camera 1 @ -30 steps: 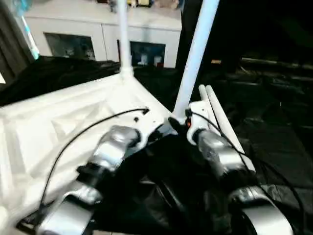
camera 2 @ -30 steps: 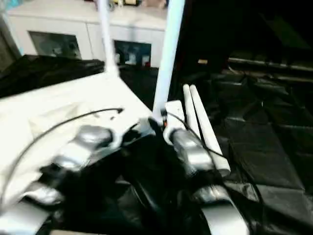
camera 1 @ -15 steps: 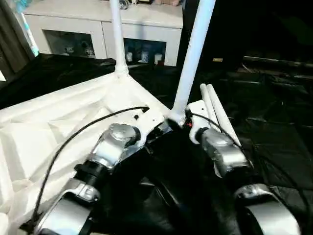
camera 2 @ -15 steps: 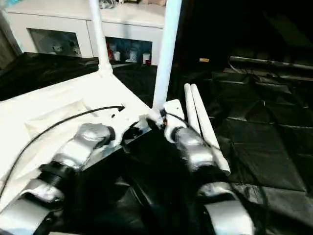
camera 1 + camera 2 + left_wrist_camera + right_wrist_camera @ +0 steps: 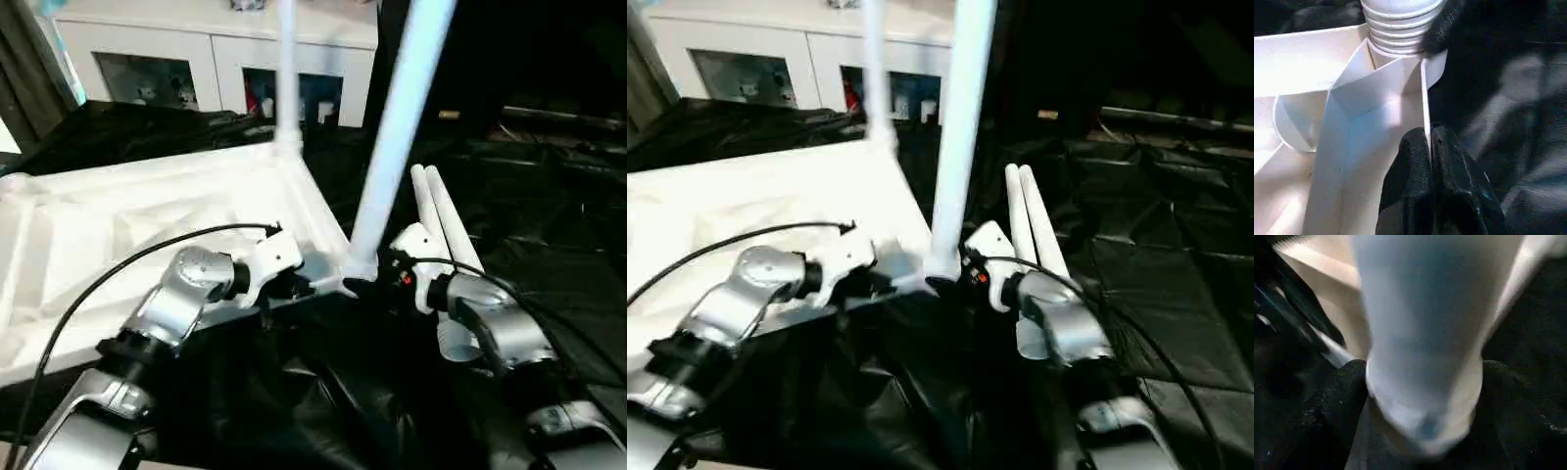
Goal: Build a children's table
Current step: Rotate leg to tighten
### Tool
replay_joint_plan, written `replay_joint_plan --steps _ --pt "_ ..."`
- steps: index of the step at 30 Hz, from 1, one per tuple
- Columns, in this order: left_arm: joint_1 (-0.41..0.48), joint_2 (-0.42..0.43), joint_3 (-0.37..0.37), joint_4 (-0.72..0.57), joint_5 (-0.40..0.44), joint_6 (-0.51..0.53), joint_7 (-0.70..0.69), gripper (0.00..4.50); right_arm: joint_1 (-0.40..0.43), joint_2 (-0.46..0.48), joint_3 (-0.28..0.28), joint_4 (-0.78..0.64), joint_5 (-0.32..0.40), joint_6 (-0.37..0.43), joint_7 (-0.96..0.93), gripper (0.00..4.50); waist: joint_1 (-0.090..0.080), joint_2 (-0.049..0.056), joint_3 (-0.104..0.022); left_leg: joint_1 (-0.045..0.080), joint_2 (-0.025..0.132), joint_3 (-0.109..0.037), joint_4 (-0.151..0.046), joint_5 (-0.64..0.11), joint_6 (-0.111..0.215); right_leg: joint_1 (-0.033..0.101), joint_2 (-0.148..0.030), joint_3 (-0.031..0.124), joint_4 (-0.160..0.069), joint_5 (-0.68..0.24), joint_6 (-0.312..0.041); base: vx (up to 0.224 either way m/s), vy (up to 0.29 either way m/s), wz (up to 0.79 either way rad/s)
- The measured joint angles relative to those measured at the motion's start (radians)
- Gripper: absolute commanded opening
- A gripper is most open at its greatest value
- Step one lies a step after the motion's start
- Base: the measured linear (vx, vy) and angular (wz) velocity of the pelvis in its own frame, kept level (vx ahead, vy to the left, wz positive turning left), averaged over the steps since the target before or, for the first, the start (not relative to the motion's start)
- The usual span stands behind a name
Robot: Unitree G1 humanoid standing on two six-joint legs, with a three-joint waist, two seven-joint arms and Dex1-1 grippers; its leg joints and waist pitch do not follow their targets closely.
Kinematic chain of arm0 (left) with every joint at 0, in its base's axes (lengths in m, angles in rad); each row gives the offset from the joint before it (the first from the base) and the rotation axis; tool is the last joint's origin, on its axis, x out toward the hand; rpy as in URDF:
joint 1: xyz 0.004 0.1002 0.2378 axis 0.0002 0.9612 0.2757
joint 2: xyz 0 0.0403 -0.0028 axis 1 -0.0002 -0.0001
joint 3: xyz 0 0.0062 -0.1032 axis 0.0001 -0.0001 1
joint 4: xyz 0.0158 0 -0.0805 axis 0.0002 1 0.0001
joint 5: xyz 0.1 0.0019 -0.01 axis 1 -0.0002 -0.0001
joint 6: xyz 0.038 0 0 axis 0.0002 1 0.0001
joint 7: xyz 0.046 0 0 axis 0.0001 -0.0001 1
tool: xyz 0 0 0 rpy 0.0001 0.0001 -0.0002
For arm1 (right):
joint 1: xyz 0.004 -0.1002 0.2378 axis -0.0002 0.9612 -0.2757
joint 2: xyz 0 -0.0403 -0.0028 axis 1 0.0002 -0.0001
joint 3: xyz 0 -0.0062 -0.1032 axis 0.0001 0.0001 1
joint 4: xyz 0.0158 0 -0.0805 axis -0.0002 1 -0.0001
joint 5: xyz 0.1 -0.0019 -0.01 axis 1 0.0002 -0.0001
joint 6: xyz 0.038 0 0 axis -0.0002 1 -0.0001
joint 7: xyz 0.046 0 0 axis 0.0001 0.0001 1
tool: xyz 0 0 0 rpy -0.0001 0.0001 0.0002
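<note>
Jaws of the left gripper [image 5: 1429,161] are clamped on the tabletop [image 5: 118,220] rim at centre; the upright leg [image 5: 397,147] is straddled by the right gripper [image 5: 1420,401].

Two forearms clad in silver, rounded metal segments are seen, joined by black collars. The left forearm [image 5: 186,294] is ended by a white wrist block, over which a thin black cable [image 5: 118,279] is looped. The right forearm [image 5: 490,323] is ended by a white block carrying a small red-orange mark [image 5: 406,280]. The fingers [image 5: 1449,186] are covered in matte black, slightly textured material.
</note>
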Motion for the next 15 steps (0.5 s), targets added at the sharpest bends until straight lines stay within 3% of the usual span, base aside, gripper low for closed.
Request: replay_joint_plan --steps 4,5,15 --pt "0.011 0.008 -0.008 -0.018 -0.010 -0.003 -0.032 0.00 0.004 -0.011 0.011 -0.026 0.018 0.017 0.046 3.82 0.003 0.000 0.000 0.000 0.000 0.000 0.000 0.000 0.000 0.000 0.000 0.000 0.000 0.000 0.000 0.000 0.000 0.00" --pt "0.014 0.010 -0.008 -0.023 -0.010 -0.003 -0.034 0.00 0.007 -0.013 0.013 -0.028 0.021 0.021 0.054 3.57 0.003 0.000 0.000 0.000 0.000 0.000 0.000 0.000 0.000 0.000 0.000 0.000 0.000 0.000 0.000 0.000 0.000 0.00" --pt "0.023 0.017 -0.008 -0.034 -0.012 -0.003 -0.043 0.00 0.019 -0.033 0.027 -0.056 0.022 0.042 0.087 2.82 0.002 0.000 0.000 0.001 0.000 0.000 0.000 0.000 0.000 0.000 0.000 0.000 0.000 0.000 0.000 0.000 0.000 0.00"
